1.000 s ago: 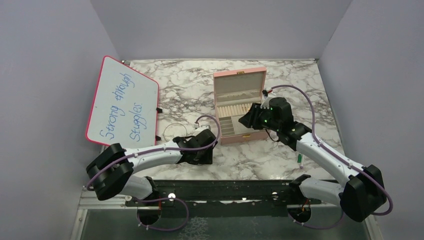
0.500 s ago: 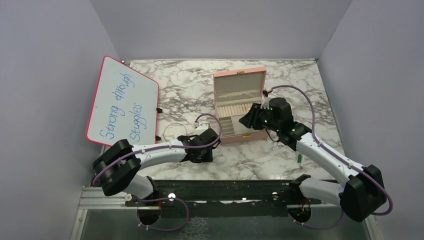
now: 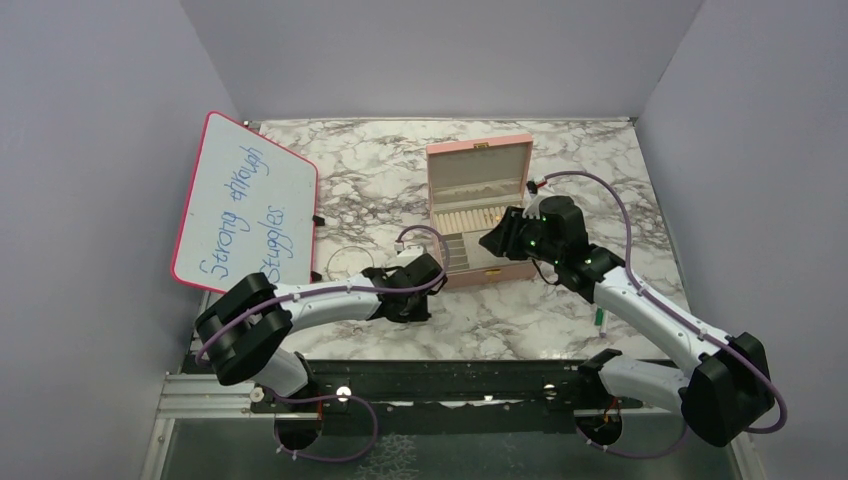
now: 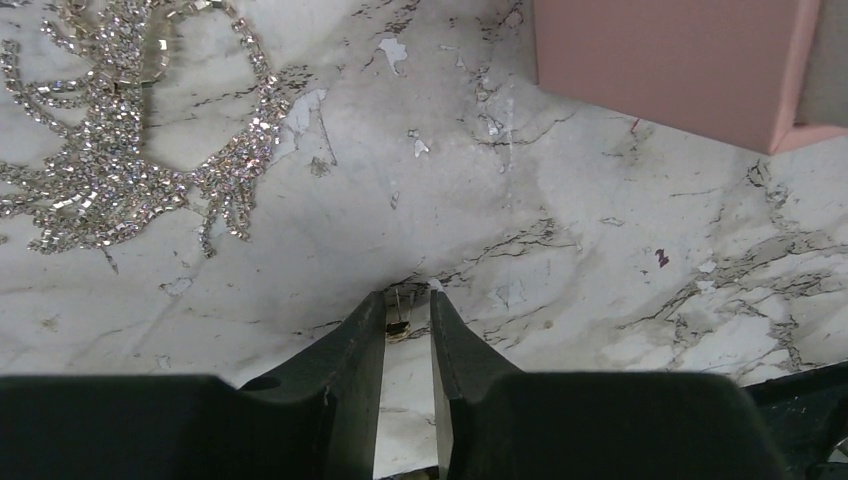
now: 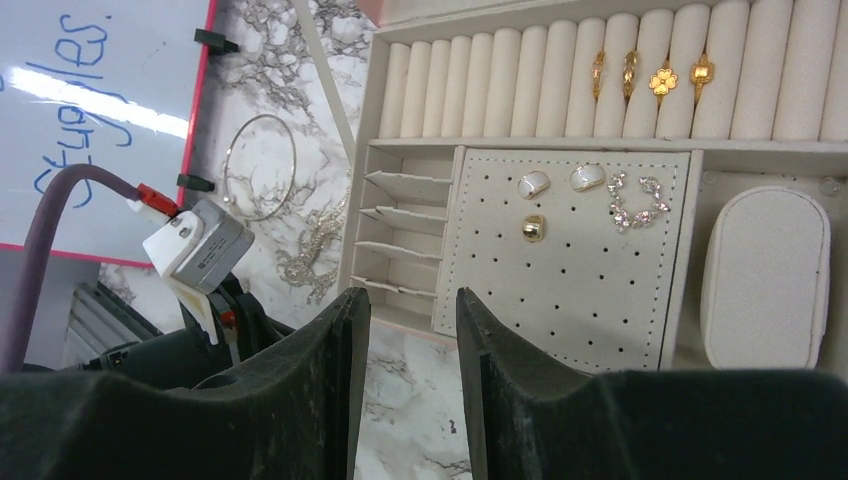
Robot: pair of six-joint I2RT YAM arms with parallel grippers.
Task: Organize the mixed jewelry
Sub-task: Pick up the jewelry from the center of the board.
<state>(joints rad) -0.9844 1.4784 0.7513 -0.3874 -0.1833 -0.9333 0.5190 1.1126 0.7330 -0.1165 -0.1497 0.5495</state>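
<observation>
Left gripper [image 4: 405, 302], jaws narrowly apart, straddles a tiny gold piece [image 4: 398, 326] on the worktop [image 4: 600, 250] near the pink box [image 3: 478, 165]. Right gripper [image 5: 412, 300] hovers spread above the box. Pinched off-centre, the piece could skitter away.

Bench [image 3: 400, 150]: white marble, grey veining. Box [image 4: 680, 60]: pink outside, cream lining. Whiteboard [image 3: 245, 205]: white, red-pink rim, blue handwriting. Rings [image 5: 650, 78]: gold. Studs [image 5: 533, 184]: glossy white. Rhinestone necklace [image 4: 110, 150]: silver, glittering. Left pincer [image 4: 408, 310], right pincer [image 5: 412, 300]: black. Arms [image 3: 320, 298]: white, black joints. Cable [image 5: 33, 250]: purple. Walls [image 3: 100, 100]: pale lilac.
</observation>
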